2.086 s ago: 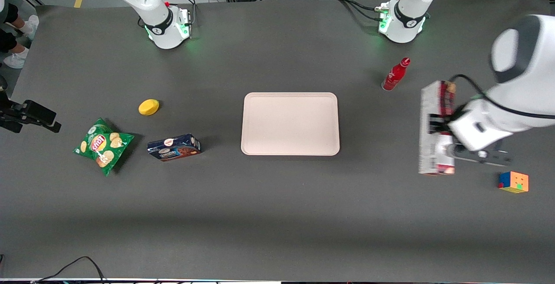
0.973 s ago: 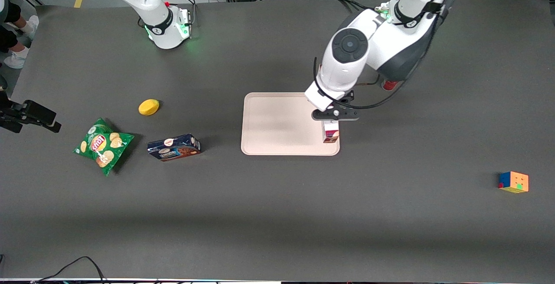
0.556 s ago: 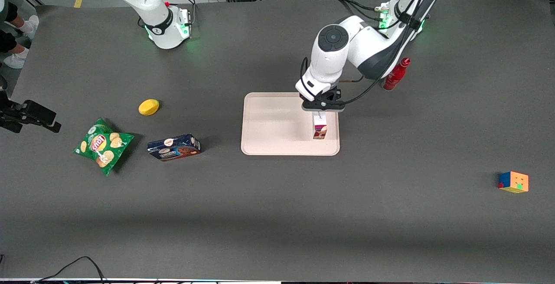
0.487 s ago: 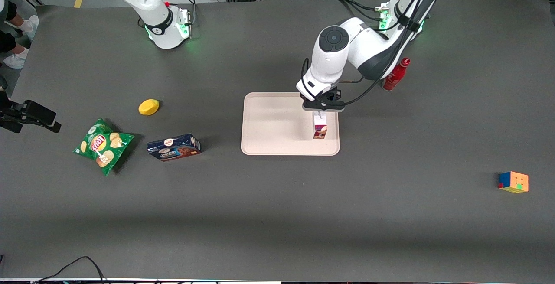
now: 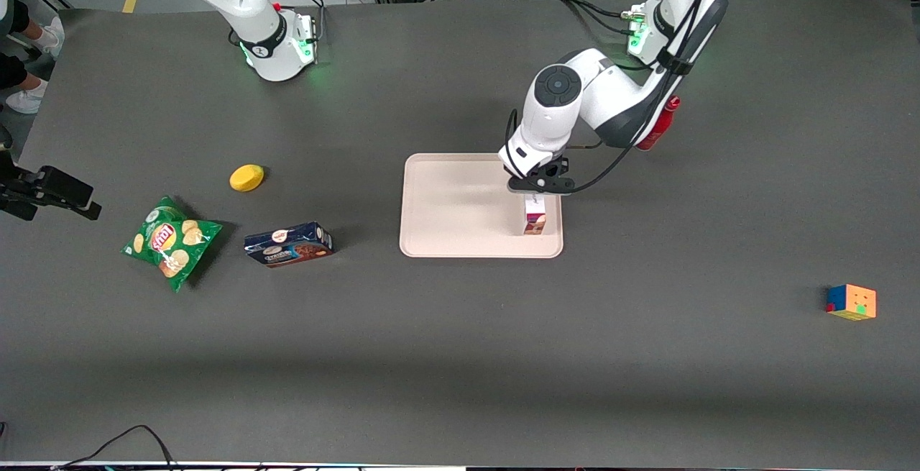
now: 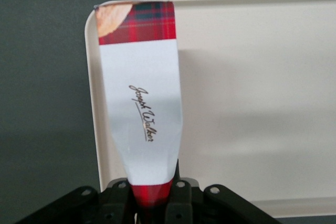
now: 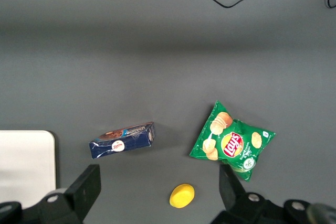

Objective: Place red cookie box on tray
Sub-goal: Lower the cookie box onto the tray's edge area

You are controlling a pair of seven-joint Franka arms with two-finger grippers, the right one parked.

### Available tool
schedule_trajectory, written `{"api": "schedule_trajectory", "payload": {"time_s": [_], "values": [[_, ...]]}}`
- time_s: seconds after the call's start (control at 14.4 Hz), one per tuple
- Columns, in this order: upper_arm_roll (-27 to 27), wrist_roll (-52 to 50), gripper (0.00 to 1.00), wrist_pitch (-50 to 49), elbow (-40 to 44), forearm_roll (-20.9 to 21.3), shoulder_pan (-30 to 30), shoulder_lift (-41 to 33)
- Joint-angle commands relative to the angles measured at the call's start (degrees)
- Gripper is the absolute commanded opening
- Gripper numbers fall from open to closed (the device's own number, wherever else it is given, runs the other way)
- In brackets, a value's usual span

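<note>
Fingers: the left arm's gripper is clamped about the middle of the long, thin red plaid cookie box with white panels; from the wrist camera the black fingers pinch the carton's red middle from both sides.
Box: held level in the fingers, its long side along the short side of the large, flat, pale cream-pink tray with rounded corners — I cannot tell whether it touches. Its near end is at the tray's corner toward the working arm's end of the desk and nearer the front camera.
Around: a red bottle stands on the dark grey desk near the arm's elbow, partly hidden by it. A multicoloured cube lies well apart toward the working arm's end. Toward the parked arm's end lie a short dark blue cookie box, a yellow rounded thing and a green crisp bag.
In the way: the tray floor beside the fingers is bare.
Writing: black script reading "Joseph Walker" on the box's white panel; "Lay's" on the green bag.
</note>
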Motion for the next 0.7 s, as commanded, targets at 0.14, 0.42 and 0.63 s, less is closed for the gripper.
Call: {"api": "schedule_trajectory", "payload": {"time_s": [0.14,0.42,0.63], "values": [[1.9,-2.0,0.18,5.2,0.2,2.3,0.1,3.4],[2.0,-2.1,0.18,5.4,0.1,2.6,0.0,4.1],[2.2,-6.5,0.18,5.3,0.2,7.2,-0.1,5.3]]}}
